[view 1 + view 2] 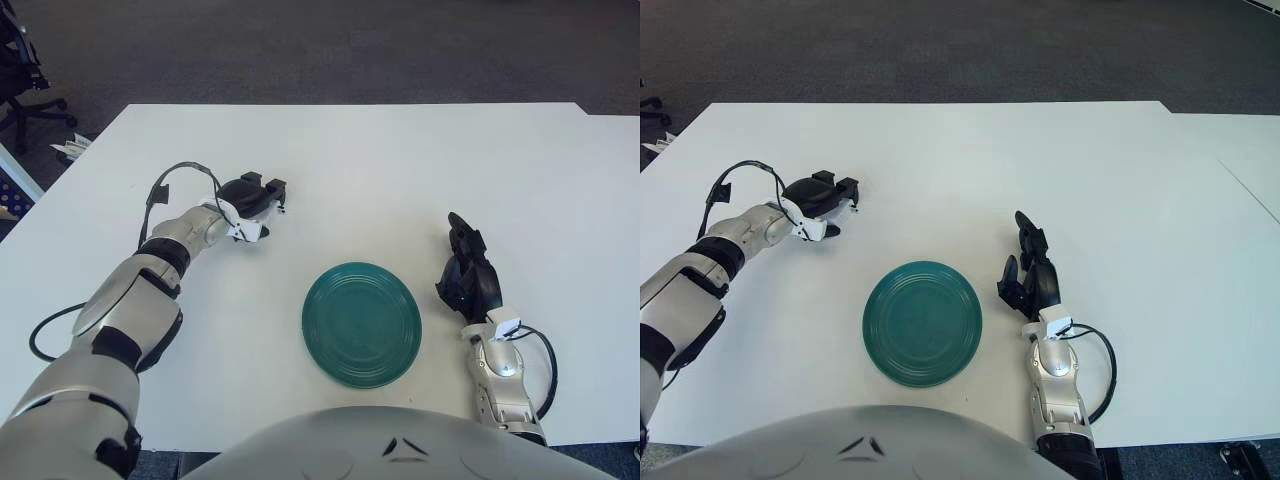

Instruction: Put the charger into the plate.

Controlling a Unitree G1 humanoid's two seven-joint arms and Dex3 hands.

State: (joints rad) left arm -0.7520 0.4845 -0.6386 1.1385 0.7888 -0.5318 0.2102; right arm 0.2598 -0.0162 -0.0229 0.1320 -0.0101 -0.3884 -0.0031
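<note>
Charger (262,194) sits in the left hand (250,205), fingers clamped round it, over the table (400,170) well up-left of the plate (362,323). Plate is green, on the table near the front edge, nothing in it. Right hand (468,272) shows just right of the plate, fingers loosely extended and pointing away from the robot, gripping nothing.

Plate (362,323) glossy teal, ridged; table (400,170) matt white, smooth.
</note>
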